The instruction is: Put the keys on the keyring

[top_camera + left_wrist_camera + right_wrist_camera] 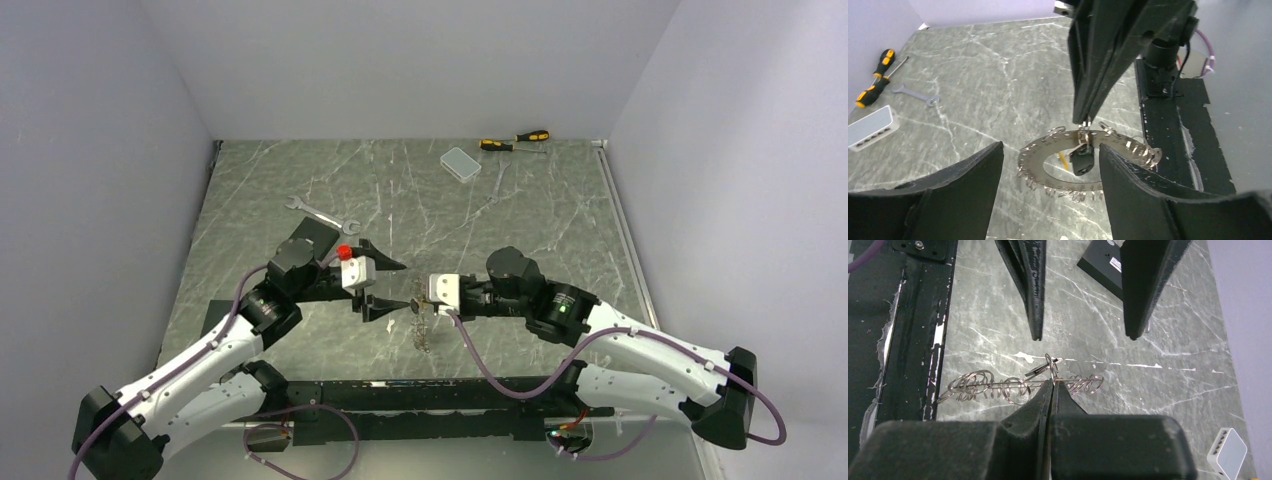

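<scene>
The keyring (1044,161), a flat silvery loop with many small wire rings on its rim, hangs well above the table (973,75). My right gripper (1052,383) is shut on its rim and holds it edge-on (1013,388). A black-headed key (1081,161) hangs at the gripped spot inside the loop, with a yellow piece (1063,159) just behind it. I cannot make out a pale key. My left gripper (1050,147) is open and empty, both jaws just short of the loop without touching. From above, the two grippers (400,286) (418,297) face each other over the keyring (423,325).
A flat black block (1103,265) lies beyond the left gripper. A silver spanner (322,213) lies behind it. A white box (461,163) and yellow-and-black screwdrivers (515,142) lie at the far back. The arms' black base rail (430,395) runs along the near edge.
</scene>
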You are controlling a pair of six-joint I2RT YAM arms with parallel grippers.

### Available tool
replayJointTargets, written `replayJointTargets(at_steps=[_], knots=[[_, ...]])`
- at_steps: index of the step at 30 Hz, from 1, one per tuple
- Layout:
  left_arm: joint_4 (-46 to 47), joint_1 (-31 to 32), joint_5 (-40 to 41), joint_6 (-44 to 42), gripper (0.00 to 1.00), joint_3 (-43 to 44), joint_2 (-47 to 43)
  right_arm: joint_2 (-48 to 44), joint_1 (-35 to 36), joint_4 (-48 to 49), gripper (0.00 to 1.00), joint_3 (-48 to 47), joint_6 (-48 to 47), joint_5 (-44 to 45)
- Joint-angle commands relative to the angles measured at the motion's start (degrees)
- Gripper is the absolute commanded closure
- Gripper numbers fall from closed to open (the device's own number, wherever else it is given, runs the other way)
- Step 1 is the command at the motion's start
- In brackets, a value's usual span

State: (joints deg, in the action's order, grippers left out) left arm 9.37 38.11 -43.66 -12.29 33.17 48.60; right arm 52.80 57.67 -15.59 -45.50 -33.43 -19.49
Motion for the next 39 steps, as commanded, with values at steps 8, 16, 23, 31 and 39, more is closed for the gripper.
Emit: replayJointTargets(at_steps=[8, 16, 23, 31, 39], knots=[[0.9, -0.2, -8.0, 0.7, 0.4, 2.7, 2.1, -2.3, -0.2, 6.4, 1.0, 0.6, -0.2, 2.2], [3.4, -0.1, -6.8, 4.1, 0.52, 3.1, 4.6, -2.3, -0.2, 8.1, 1.0, 0.9, 0.0, 2.7], [5.6, 0.0, -7.3, 6.3, 0.58, 3.0, 5.7, -1.6, -0.2, 9.0, 1.0, 0.8, 0.0, 2.9], [7.8, 0.2, -7.7, 8.3, 0.68, 3.2, 7.2, -1.3, -0.2, 9.6, 1.0, 0.8, 0.2, 2.8], [7.5, 0.3, -7.4, 8.2, 0.77, 3.5, 7.7, -1.2, -0.2, 9.8, 1.0, 0.7, 0.2, 2.6]])
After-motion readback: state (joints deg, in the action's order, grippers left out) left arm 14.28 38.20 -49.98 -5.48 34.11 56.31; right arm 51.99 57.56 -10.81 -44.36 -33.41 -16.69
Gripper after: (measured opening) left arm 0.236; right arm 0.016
